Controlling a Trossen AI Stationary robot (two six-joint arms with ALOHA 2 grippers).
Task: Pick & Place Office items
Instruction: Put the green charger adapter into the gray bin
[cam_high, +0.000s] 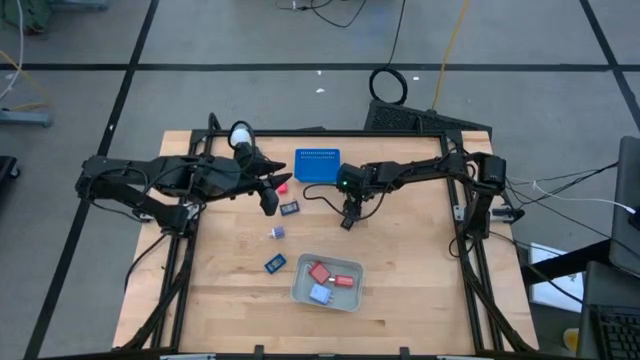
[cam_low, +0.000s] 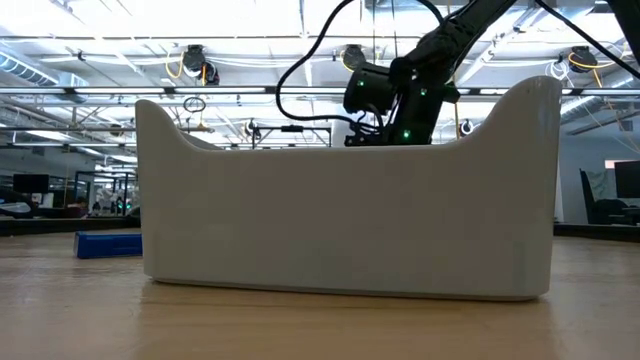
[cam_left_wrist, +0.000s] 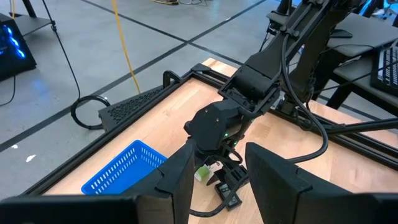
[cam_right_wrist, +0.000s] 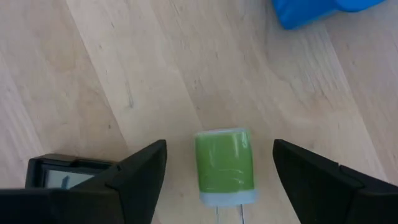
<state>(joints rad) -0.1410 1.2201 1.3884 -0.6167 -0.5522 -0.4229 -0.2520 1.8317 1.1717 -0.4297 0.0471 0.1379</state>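
While my right gripper (cam_right_wrist: 217, 168) hovers with fingers apart around the green piece (cam_right_wrist: 225, 163) on the table (cam_high: 420, 270) near the blue basket (cam_high: 318, 165), I fear an off-centre squeeze could flick it away. My left gripper (cam_high: 270, 195) waits partly open.

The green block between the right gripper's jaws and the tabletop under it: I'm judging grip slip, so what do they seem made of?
Green block: likely smooth plastic, going by its soft sheen, rounded corners and pale base with two thin prongs. Tabletop: pale wood with visible plank seams and grain, matte.
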